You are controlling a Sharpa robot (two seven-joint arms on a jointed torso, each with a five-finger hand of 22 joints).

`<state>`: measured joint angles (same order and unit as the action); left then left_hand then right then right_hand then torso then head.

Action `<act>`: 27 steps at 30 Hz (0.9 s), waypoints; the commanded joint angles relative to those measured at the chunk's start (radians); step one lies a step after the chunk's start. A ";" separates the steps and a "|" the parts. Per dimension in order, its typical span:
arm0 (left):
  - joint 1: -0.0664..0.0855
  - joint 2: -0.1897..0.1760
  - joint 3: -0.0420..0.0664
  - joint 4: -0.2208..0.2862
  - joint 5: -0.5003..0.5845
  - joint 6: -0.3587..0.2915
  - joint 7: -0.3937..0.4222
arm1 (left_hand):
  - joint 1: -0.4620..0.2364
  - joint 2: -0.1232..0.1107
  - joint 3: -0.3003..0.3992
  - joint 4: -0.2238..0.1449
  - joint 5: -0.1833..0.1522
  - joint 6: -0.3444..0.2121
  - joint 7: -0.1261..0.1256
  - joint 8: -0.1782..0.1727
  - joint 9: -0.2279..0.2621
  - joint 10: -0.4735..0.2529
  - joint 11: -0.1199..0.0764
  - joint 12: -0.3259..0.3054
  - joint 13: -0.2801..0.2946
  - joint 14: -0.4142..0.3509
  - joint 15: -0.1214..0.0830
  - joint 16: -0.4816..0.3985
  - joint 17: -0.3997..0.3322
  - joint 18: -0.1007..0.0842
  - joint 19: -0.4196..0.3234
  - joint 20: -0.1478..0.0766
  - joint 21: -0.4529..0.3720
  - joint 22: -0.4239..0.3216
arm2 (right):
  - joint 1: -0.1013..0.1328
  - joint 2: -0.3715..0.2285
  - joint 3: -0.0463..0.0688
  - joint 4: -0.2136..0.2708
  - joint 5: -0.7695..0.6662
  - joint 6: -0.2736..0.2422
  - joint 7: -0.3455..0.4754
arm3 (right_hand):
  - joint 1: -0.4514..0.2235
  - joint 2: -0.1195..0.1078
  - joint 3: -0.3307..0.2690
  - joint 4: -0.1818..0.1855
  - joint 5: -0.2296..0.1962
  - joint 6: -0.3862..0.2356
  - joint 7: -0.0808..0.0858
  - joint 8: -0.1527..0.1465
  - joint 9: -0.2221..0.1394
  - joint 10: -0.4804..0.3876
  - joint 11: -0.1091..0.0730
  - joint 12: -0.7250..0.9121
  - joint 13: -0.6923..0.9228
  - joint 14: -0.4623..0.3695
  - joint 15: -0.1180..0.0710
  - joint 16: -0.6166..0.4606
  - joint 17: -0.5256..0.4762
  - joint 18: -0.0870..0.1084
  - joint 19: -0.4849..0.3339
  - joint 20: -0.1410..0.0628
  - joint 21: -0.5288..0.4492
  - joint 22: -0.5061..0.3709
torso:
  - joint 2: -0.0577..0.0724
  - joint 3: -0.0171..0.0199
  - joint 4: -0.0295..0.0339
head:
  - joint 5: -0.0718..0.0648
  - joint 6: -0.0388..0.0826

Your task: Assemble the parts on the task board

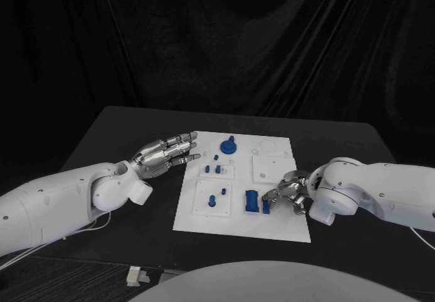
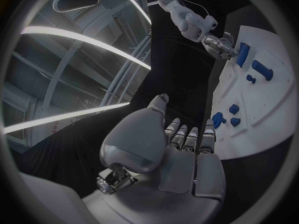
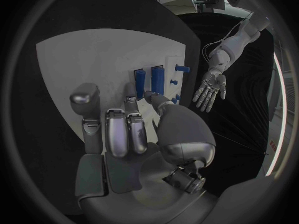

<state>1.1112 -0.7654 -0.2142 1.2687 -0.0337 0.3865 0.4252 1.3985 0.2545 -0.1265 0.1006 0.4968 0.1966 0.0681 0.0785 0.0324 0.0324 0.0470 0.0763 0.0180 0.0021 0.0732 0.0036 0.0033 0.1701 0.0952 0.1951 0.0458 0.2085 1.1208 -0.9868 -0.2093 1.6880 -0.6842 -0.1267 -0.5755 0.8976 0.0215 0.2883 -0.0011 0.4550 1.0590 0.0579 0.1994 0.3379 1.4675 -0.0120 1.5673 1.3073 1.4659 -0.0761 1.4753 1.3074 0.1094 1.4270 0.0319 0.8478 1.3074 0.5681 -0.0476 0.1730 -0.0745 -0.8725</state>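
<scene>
While the silver left hand [image 1: 166,154] hovers spread and empty at the flat white plastic task board's [image 1: 272,223] far-left edge, the silver right hand [image 1: 288,192] seemingly pinches the small upright blue block [image 1: 268,204] beside the taller blue rectangular block [image 1: 250,201], needing careful seating next.

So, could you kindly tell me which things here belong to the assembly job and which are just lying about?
Belonging to the job:
task board
blue parts
left hand
right hand

Just lying about:
small white object near the table's front edge
black table
</scene>
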 commanded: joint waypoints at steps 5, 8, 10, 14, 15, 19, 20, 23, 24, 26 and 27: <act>-0.002 0.002 0.001 0.001 0.006 0.019 0.003 | -0.004 0.007 0.006 0.001 0.003 -0.001 0.009 0.004 0.001 -0.002 0.008 0.005 0.001 0.000 0.003 0.004 -0.001 0.011 0.002 0.002 0.004 -0.001 | -0.003 -0.005 0.001 0.005 -0.019 -0.006 -0.004 | -0.004 -0.021 -0.013 0.013 -0.050 0.005 0.000 0.013 0.006 0.103 -0.009 0.004 0.263 0.070 -0.009 0.000 0.074 0.014 -0.001 -0.007 -0.002 0.099 | -0.001 -0.0003 -0.0003 | 0.002 0.000; -0.003 0.001 0.001 0.001 0.006 0.020 0.002 | -0.004 0.007 0.006 0.001 0.003 -0.001 0.009 0.004 0.001 -0.002 0.008 0.005 0.001 0.000 0.003 0.004 -0.001 0.011 0.002 0.002 0.004 -0.001 | -0.003 -0.011 0.001 0.011 -0.049 -0.019 0.003 | -0.016 -0.035 -0.033 0.029 -0.119 0.004 -0.001 0.021 0.012 0.103 -0.009 0.004 0.263 0.070 -0.009 0.000 0.075 0.014 -0.002 -0.008 -0.005 0.098 | -0.001 -0.0001 -0.0006 | 0.004 0.000; -0.003 0.000 0.001 0.001 0.006 0.020 0.002 | -0.004 0.008 0.007 0.001 0.003 -0.001 0.009 0.004 0.001 -0.002 0.007 0.005 0.001 0.000 0.005 0.004 0.000 0.011 0.003 0.003 0.004 -0.001 | -0.003 -0.017 0.001 0.016 -0.070 -0.028 0.011 | -0.021 -0.042 -0.045 0.037 -0.156 0.006 -0.002 0.027 0.017 0.103 -0.010 0.004 0.263 0.070 -0.010 0.001 0.075 0.014 -0.001 -0.008 -0.005 0.098 | -0.001 -0.0001 -0.0002 | 0.004 0.000; -0.003 -0.002 0.001 0.001 0.006 0.019 0.001 | -0.004 0.008 0.007 0.001 0.003 -0.001 0.009 0.004 0.001 -0.002 0.007 0.005 0.001 0.000 0.005 0.004 0.000 0.011 0.003 0.003 0.004 -0.001 | -0.002 -0.039 0.001 0.038 -0.129 -0.045 0.043 | -0.011 -0.056 -0.076 0.054 -0.228 0.012 -0.011 0.067 0.052 0.103 -0.018 0.004 0.263 0.071 -0.015 0.004 0.080 0.014 0.001 -0.013 -0.003 0.099 | 0.000 0.0001 0.0001 | 0.005 0.000; -0.004 -0.002 0.001 0.001 0.006 0.019 0.001 | -0.004 0.008 0.007 0.001 0.003 -0.001 0.009 0.004 0.001 -0.002 0.007 0.005 0.001 0.000 0.005 0.004 0.000 0.011 0.003 0.003 0.004 -0.001 | -0.002 -0.044 0.001 0.044 -0.145 -0.047 0.052 | 0.000 -0.063 -0.088 0.056 -0.258 0.008 -0.015 0.095 0.078 0.103 -0.021 0.004 0.263 0.071 -0.018 0.005 0.082 0.014 0.002 -0.015 -0.001 0.100 | 0.000 0.0002 0.0003 | 0.004 0.000; -0.004 -0.003 0.001 0.001 0.006 0.018 0.000 | -0.004 0.008 0.007 0.001 0.003 0.000 0.008 0.005 0.001 -0.002 0.007 0.006 0.001 0.000 0.007 0.005 0.000 0.011 0.003 0.003 0.004 -0.001 | -0.002 -0.062 0.001 0.065 -0.235 -0.046 0.093 | 0.043 -0.069 -0.121 0.067 -0.296 -0.047 -0.018 0.198 0.179 0.103 -0.030 0.004 0.263 0.072 -0.023 0.007 0.087 0.014 0.003 -0.022 0.001 0.100 | 0.000 0.0002 0.0003 | 0.004 0.000; -0.004 -0.004 0.001 0.000 0.006 0.018 -0.001 | -0.004 0.008 0.007 0.001 0.003 0.000 0.008 0.005 0.001 -0.002 0.007 0.006 0.001 0.000 0.007 0.005 0.000 0.011 0.003 0.003 0.004 -0.001 | -0.002 -0.065 0.001 0.069 -0.265 -0.043 0.100 | 0.053 -0.074 -0.128 0.067 -0.297 -0.062 -0.023 0.218 0.199 0.103 -0.029 0.004 0.263 0.072 -0.022 0.008 0.088 0.015 0.003 -0.024 0.001 0.100 | 0.000 0.0002 0.0002 | 0.004 0.000; -0.004 -0.005 0.001 0.000 0.006 0.018 -0.001 | -0.004 0.008 0.007 0.001 0.003 0.000 0.008 0.005 0.001 -0.002 0.007 0.006 0.001 0.000 0.007 0.005 0.000 0.011 0.003 0.003 0.004 -0.001 | -0.002 -0.068 0.001 0.076 -0.332 -0.028 0.108 | 0.102 -0.077 -0.168 0.076 -0.306 -0.124 -0.027 0.356 0.336 0.103 -0.036 0.004 0.263 0.073 -0.035 0.010 0.092 0.011 0.004 -0.024 0.006 0.101 | 0.000 0.0005 -0.0008 | 0.002 0.000; -0.005 -0.005 0.001 0.000 0.006 0.019 -0.001 | -0.004 0.008 0.007 0.001 0.003 0.000 0.008 0.005 0.001 -0.002 0.007 0.006 0.001 0.000 0.007 0.005 0.000 0.011 0.003 0.003 0.004 -0.001 | -0.003 -0.068 0.001 0.077 -0.347 -0.020 0.108 | 0.109 -0.077 -0.170 0.074 -0.308 -0.128 -0.030 0.368 0.347 0.103 -0.036 0.004 0.263 0.073 -0.035 0.010 0.092 0.011 0.004 -0.025 0.005 0.101 | 0.000 0.0007 -0.0015 | 0.002 0.000; -0.005 -0.005 0.001 0.000 0.006 0.019 -0.001 | -0.004 0.008 0.007 0.001 0.003 0.000 0.008 0.005 0.001 -0.002 0.007 0.006 0.001 0.000 0.007 0.005 0.000 0.011 0.003 0.003 0.004 -0.001 | -0.004 -0.067 0.001 0.077 -0.370 -0.001 0.105 | 0.138 -0.075 -0.187 0.077 -0.314 -0.160 -0.036 0.430 0.414 0.103 -0.042 0.004 0.263 0.072 -0.035 0.009 0.091 0.011 0.004 -0.028 0.004 0.101 | 0.001 0.0006 -0.0016 | 0.002 0.000; -0.005 -0.005 0.001 0.000 0.006 0.019 -0.001 | -0.004 0.008 0.007 0.001 0.003 0.000 0.008 0.005 0.001 -0.002 0.007 0.006 0.001 0.000 0.007 0.005 0.000 0.011 0.003 0.003 0.004 -0.001 | -0.006 -0.067 0.000 0.077 -0.380 0.011 0.101 | 0.154 -0.076 -0.197 0.077 -0.328 -0.170 -0.041 0.468 0.454 0.103 -0.043 0.004 0.263 0.072 -0.036 0.009 0.090 0.013 0.003 -0.031 0.001 0.101 | 0.000 0.0005 -0.0012 | 0.001 0.000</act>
<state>1.1076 -0.7711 -0.2142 1.2674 -0.0337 0.3925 0.4166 1.3985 0.2545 -0.1265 0.1006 0.4967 0.1967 0.0681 0.0784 0.0324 0.0324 0.0470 0.0763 0.0180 0.0022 0.0732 0.0036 0.0033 0.1702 0.0951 0.1951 0.0458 0.2086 1.1189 -1.0531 -0.2085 1.7614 -0.9625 -0.1462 -0.4967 1.0428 -0.0551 0.0974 0.0757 0.1334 0.8965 0.0181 0.6476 0.7706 1.4662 -0.0455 1.5673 1.3081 1.4661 -0.1080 1.4792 1.3074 0.1093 1.4301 0.0060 0.8478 1.3080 0.5683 -0.0470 0.1724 -0.0724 -0.8725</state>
